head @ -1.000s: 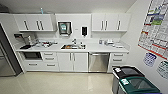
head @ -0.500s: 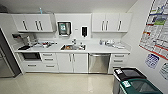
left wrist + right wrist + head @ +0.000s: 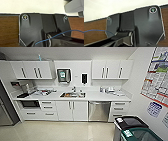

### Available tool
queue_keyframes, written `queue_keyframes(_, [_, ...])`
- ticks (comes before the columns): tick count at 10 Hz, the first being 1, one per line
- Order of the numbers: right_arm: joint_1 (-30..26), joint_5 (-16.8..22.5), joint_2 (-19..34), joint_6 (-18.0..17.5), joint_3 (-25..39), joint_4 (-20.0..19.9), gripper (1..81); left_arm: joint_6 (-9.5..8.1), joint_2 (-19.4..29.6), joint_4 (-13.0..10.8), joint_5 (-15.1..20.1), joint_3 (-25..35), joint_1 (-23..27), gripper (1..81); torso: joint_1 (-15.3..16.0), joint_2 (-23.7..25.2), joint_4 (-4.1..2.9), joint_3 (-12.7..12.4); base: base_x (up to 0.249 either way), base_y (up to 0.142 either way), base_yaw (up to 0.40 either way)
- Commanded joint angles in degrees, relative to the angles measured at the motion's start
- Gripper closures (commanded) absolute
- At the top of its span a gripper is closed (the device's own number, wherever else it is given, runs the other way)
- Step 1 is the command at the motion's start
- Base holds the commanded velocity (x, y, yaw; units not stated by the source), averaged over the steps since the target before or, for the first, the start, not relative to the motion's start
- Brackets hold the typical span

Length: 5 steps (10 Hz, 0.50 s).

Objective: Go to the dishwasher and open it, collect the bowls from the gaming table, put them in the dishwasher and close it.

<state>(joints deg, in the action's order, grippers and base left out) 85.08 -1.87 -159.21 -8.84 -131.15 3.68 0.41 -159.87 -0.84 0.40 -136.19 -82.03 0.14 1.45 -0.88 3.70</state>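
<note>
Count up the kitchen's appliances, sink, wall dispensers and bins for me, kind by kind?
Dishwasher: 1
Sink: 1
Built-in oven: 1
Wall dispensers: 2
Lidded bins: 2
Total: 7

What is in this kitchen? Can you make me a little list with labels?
Room: small office kitchen with white cabinets
Dishwasher: steel front, door shut, under the counter, between the white double doors and the right drawers
Sink: set in the counter, left of the dishwasher
Microwave: built in below the counter, far left
Wall above sink: paper towel dispenser and dark soap dispenser
Bins: two, near right
Posters: right wall
</note>
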Motion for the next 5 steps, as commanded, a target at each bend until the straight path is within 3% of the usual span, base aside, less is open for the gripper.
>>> queue_keyframes(1, [-2.85, 2.92, 0.71, 0.22, 0.73, 0.63, 1.0, 0.38, 0.69, 0.23, 3.11, 0.4, 3.14, 1.0, 0.0, 0.0, 0.0, 0.0, 0.086, 0.0, 0.0])
queue_keyframes(5, [-2.76, 3.01, 0.71, 0.22, 0.9, 0.63, 1.0, 0.38, 0.69, 0.23, 3.11, 0.4, 3.23, 1.0, 0.02, 0.0, 0.0, 0.0, 0.091, 0.0, 0.0])
